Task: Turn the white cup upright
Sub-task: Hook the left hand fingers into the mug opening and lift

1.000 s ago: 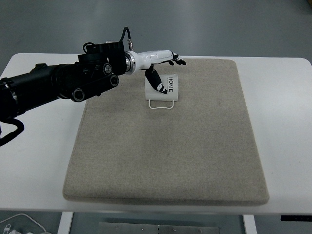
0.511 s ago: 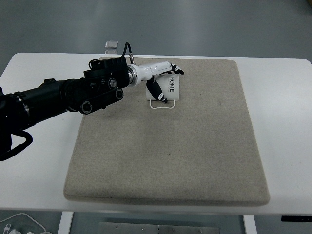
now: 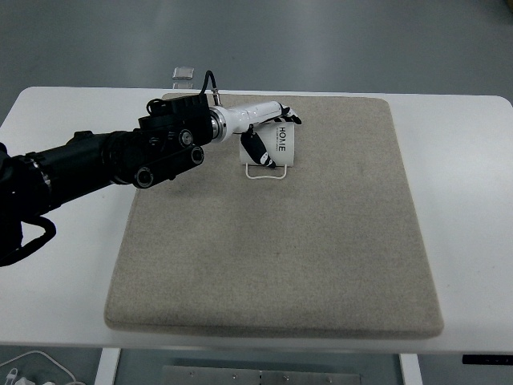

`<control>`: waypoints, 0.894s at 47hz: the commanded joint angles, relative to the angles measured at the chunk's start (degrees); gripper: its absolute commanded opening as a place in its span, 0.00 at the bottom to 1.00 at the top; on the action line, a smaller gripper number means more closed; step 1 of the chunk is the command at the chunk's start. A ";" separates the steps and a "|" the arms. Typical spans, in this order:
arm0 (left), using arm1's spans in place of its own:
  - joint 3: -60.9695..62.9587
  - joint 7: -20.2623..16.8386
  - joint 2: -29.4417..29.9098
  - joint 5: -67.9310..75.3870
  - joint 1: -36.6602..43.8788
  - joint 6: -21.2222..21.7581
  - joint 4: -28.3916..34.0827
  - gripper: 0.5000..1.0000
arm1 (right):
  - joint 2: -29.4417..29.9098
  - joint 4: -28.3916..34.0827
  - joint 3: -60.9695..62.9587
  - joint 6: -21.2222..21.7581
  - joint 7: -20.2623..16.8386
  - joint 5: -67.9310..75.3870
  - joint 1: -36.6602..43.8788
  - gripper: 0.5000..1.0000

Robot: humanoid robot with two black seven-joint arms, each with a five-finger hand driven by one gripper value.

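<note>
A white cup (image 3: 280, 144) with black lettering rests on the far part of the beige mat (image 3: 321, 241), its thin wire-like handle (image 3: 266, 172) pointing toward me. My left hand (image 3: 268, 132), white with black fingertips, is wrapped around the cup: the fingers lie over its far side and the thumb presses on its near side. The black left arm (image 3: 104, 160) reaches in from the picture's left edge. No right arm shows.
The mat lies on a white table (image 3: 465, 160). A small grey object (image 3: 183, 74) sits just beyond the table's far edge. A white cable (image 3: 32, 365) lies on the floor at the lower left.
The left arm shifted a little toward me and down, and its fingers closed around the cup. Over the last half second almost nothing moved.
</note>
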 commanded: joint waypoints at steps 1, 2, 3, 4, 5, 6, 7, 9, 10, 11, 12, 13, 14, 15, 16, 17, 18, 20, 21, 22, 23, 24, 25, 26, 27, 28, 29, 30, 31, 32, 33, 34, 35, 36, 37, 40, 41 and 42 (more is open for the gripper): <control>0.08 -0.09 -0.01 0.00 0.02 0.17 0.10 0.52 | 0.00 0.00 0.00 0.00 0.00 0.00 0.05 0.86; 0.08 0.00 -0.01 0.00 0.02 0.35 0.10 0.48 | 0.00 0.00 0.00 0.00 0.00 0.00 0.05 0.86; 0.08 0.00 -0.01 0.08 0.02 0.44 0.27 0.45 | 0.00 0.00 0.00 0.00 0.00 0.00 0.05 0.86; 0.08 -0.09 -0.01 0.08 0.02 0.53 0.27 0.41 | 0.00 0.00 0.00 0.00 0.00 0.00 -0.03 0.86; 0.08 -0.09 -0.01 0.08 0.02 0.53 0.27 0.38 | 0.00 0.00 0.00 0.00 0.00 0.00 -0.03 0.86; 0.08 -0.09 -0.01 0.08 0.11 0.53 0.27 0.34 | 0.00 0.09 0.00 0.00 0.00 0.00 -0.03 0.86; 0.08 0.00 -0.01 0.00 0.11 0.61 0.27 0.30 | 0.00 0.00 0.00 0.00 0.00 0.00 -0.03 0.86; 0.08 -0.09 -0.01 0.00 0.11 0.61 0.27 0.20 | 0.00 0.00 0.00 0.00 0.00 0.00 0.05 0.86; 0.16 -0.09 -0.01 0.00 0.28 0.70 0.27 0.16 | 0.00 0.00 0.00 0.00 0.00 0.00 -0.03 0.86; 0.17 -0.09 -0.01 0.00 0.37 0.79 0.36 0.09 | 0.00 0.00 0.00 0.00 0.00 0.00 0.05 0.86; 0.08 -0.09 -0.01 0.00 0.37 0.88 0.36 0.03 | 0.00 0.00 0.00 0.00 0.00 0.00 -0.03 0.86; 0.08 -0.09 -0.01 0.00 0.37 0.97 0.45 0.00 | 0.00 0.00 0.00 0.00 0.00 0.00 0.05 0.86; 0.08 0.00 -0.01 0.00 0.37 1.05 0.54 0.00 | 0.00 0.00 0.00 0.00 0.00 0.00 0.05 0.86; -0.01 0.00 -0.01 -0.09 0.37 1.05 0.62 0.00 | 0.00 0.00 0.00 0.00 0.00 0.00 0.05 0.86; -0.01 -0.09 -0.01 -0.09 0.37 1.23 0.62 0.00 | 0.00 0.00 0.00 0.00 0.00 0.00 0.05 0.86; -0.01 -0.09 -0.01 -0.09 0.37 1.23 0.62 0.00 | 0.00 0.00 0.00 0.00 0.00 0.00 0.05 0.86; -0.10 -0.09 -0.01 -0.18 0.37 1.23 0.62 0.00 | 0.00 0.00 0.00 0.00 0.00 0.00 0.05 0.86; -0.54 -0.17 -0.01 -0.61 0.37 1.23 0.54 0.00 | 0.00 0.00 0.00 0.00 0.00 0.00 0.05 0.86; -0.62 -0.26 -0.01 -0.88 0.37 1.23 0.54 0.00 | 0.00 0.00 0.00 0.00 0.00 0.00 0.05 0.86; -0.71 -0.44 -0.01 -1.14 0.37 1.23 0.54 0.00 | 0.00 0.00 0.00 0.00 0.00 0.00 -0.03 0.86; -0.89 -0.61 -0.01 -1.32 0.37 1.32 0.45 0.00 | 0.00 0.00 0.00 0.00 0.00 0.00 0.05 0.86; -0.98 -0.87 -0.01 -1.41 0.37 1.32 0.36 0.00 | 0.00 0.00 0.00 0.00 0.00 0.00 0.05 0.86; -1.24 -0.96 -0.01 -1.50 0.37 1.32 0.10 0.00 | 0.00 0.00 0.00 0.00 0.00 0.00 0.05 0.86; -1.68 -1.05 -0.01 -1.67 0.46 1.32 0.10 0.00 | 0.00 0.00 0.00 0.00 0.00 0.00 -0.03 0.86; -2.29 -1.05 -0.01 -2.02 0.46 1.32 0.10 0.00 | 0.00 0.00 0.00 0.00 0.00 0.00 -0.03 0.86; -2.99 -1.05 -0.01 -2.37 0.46 1.23 0.10 0.00 | 0.00 0.00 0.00 0.00 0.00 0.00 0.05 0.86; -3.69 -1.14 -0.01 -2.81 0.55 1.23 0.10 0.00 | 0.00 0.00 0.00 0.00 0.00 0.00 0.05 0.86; -4.31 -1.23 0.07 -3.25 0.55 1.14 0.10 0.00 | 0.00 0.00 0.00 0.00 0.00 0.00 0.05 0.86; -4.75 -1.32 0.08 -3.69 0.55 1.14 0.10 0.00 | 0.00 0.00 0.00 0.00 0.00 0.00 -0.03 0.86; -5.10 -1.58 0.16 -4.04 0.64 1.14 0.10 0.00 | 0.00 0.00 0.00 0.00 0.00 0.00 0.05 0.86; -5.28 -1.93 0.16 -4.48 0.64 1.14 0.10 0.00 | 0.00 0.09 0.00 0.00 0.00 0.00 0.05 0.86; -5.37 -2.37 0.25 -4.83 0.64 1.14 0.01 0.00 | 0.00 0.00 0.00 0.00 0.00 0.00 -0.03 0.86; -5.37 -2.89 0.25 -5.36 0.64 1.14 0.01 0.00 | 0.00 0.00 0.00 0.00 0.00 -0.09 0.05 0.86; -5.37 -3.51 0.34 -5.89 0.64 1.14 0.01 0.00 | 0.00 0.00 0.00 0.00 0.00 0.00 -0.03 0.86; -5.37 -4.21 0.43 -6.50 0.64 1.14 -0.08 0.00 | 0.00 0.00 0.00 0.00 0.00 0.00 -0.03 0.86; -5.46 -6.50 0.60 -8.52 0.64 1.05 -0.17 0.00 | 0.00 0.00 0.00 0.00 0.00 0.00 -0.03 0.86; -5.37 -7.11 0.60 -9.14 0.64 1.05 -0.17 0.00 | 0.00 0.00 0.00 0.00 0.00 0.00 -0.03 0.86; -5.37 -7.73 0.60 -9.75 0.64 1.05 -0.08 0.00 | 0.00 0.00 0.00 0.00 0.00 0.00 -0.03 0.86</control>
